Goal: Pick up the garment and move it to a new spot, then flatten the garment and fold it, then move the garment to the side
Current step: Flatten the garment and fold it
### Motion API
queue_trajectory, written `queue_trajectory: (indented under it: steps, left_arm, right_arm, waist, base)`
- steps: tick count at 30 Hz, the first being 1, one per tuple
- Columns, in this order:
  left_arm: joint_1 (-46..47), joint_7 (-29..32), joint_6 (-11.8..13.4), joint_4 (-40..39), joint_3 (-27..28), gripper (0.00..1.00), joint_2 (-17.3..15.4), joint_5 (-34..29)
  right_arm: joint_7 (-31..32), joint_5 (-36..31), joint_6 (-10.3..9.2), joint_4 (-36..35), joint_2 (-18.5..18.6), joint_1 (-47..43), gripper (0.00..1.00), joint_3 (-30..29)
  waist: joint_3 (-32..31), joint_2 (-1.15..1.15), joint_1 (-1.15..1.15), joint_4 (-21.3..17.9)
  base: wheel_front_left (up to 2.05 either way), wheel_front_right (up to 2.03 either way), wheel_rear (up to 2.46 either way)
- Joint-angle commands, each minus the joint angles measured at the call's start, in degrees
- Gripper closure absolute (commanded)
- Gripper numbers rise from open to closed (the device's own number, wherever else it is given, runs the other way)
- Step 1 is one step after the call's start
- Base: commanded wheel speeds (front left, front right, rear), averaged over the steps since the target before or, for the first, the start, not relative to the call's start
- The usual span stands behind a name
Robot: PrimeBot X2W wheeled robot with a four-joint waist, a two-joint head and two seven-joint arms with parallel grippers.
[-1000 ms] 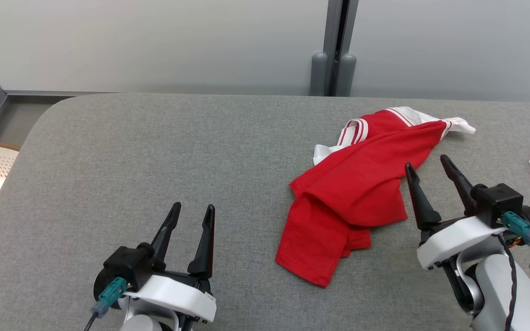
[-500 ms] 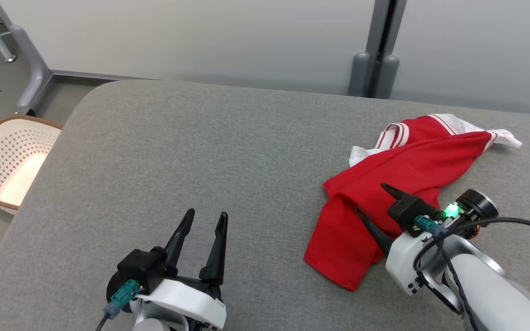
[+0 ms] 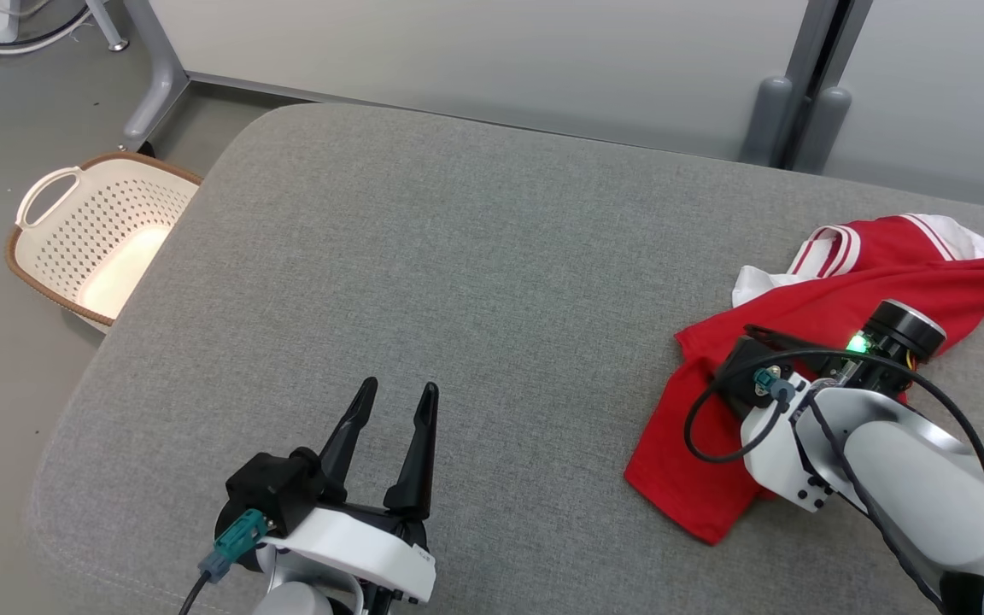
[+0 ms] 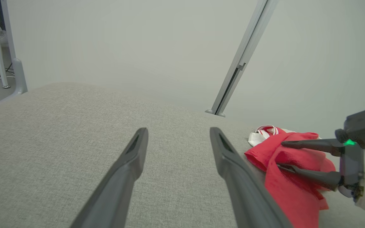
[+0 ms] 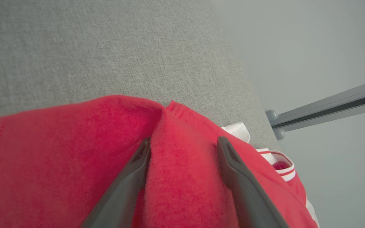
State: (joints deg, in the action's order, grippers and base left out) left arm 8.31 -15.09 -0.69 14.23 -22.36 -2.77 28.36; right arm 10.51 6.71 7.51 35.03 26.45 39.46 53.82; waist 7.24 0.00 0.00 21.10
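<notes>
At 3 o'clock in head view: crumpled red garment (image 3: 885, 282) on grey table (image 3: 458, 256). Over it, right gripper (image 5: 184, 142), spread wide astride a raised fold, nothing pinched. At 6 o'clock: left gripper (image 3: 400, 389), spread, empty, above bare table. At 9 o'clock, beside table: white perforated basket (image 3: 56, 184).

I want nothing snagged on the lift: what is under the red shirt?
The shirt lies crumpled on the grey padded table, its top layer folded over more red cloth, with a white edge poking out. Anything else beneath is covered.
</notes>
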Motion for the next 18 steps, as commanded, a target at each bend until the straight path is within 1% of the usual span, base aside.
queue_trajectory:
  steps: [1,2,3,6,9,11,13,15,18]
  left_arm:
    - [0.5,-0.1,0.3,-0.2,0.1,0.0,-0.2,0.3]
    - [0.5,-0.1,0.4,-0.2,0.0,0.0,-0.2,0.4]
    - [0.6,-0.1,0.4,-0.3,0.1,0.0,-0.2,0.5]
    - [0.2,-0.1,0.7,-0.5,0.6,0.0,-0.2,0.4]
    - [-0.2,-0.1,0.5,-0.2,1.2,0.0,-0.2,-0.2]
    - [-0.3,-0.1,0.4,-0.2,1.9,0.0,-0.2,-0.6]
    - [-0.4,-0.1,0.3,-0.2,2.6,0.0,-0.2,-1.0]
    - [-0.4,-0.1,0.2,-0.2,3.3,0.0,-0.2,-1.5]
    - [-0.2,-0.1,-0.2,-0.1,4.3,0.0,-0.2,-2.2]
  right_arm:
    - [-0.4,0.4,-0.03,0.4,-0.1,1.0,0.53,0.3]
    - [-0.6,1.0,-0.03,1.0,-0.2,1.4,1.0,1.2]
    - [-0.8,2.0,-0.03,1.7,-0.2,1.9,1.0,1.3]
    - [-3.2,4.3,-0.03,2.7,-1.0,2.9,1.0,-1.7]
    - [-6.8,6.9,-0.03,3.1,-2.6,1.1,1.0,-8.8]
    - [-9.5,8.3,-0.03,3.0,-3.9,-1.0,1.0,-15.4]
    - [-12.2,10.1,-0.03,2.7,-5.9,-4.1,1.0,-23.5]
    - [-15.2,9.7,-0.03,1.9,-7.8,-7.2,1.0,-31.2]
    - [-18.4,10.6,-0.01,0.3,-12.7,-13.6,1.0,-42.2]
  waist:
    - [0.2,0.0,0.0,0.2]
    - [0.3,0.0,0.0,0.3]
    - [0.4,0.0,0.0,0.3]
    - [0.6,0.0,0.0,-0.5]
    - [0.5,0.0,0.0,-2.4]
    - [0.3,0.0,0.0,-4.1]
    - [0.1,0.0,0.0,-6.1]
    - [0.0,0.0,0.0,-8.4]
    - [0.1,0.0,0.0,-11.9]
  base:
    - [0.0,0.0,0.0]
    - [0.0,0.0,0.0]
    - [0.0,0.0,0.0]
    - [0.0,0.0,0.0]
    - [0.0,0.0,0.0]
    - [0.0,0.0,0.0]
    - [0.0,0.0,0.0]
    - [0.0,0.0,0.0]
    - [0.0,0.0,0.0]
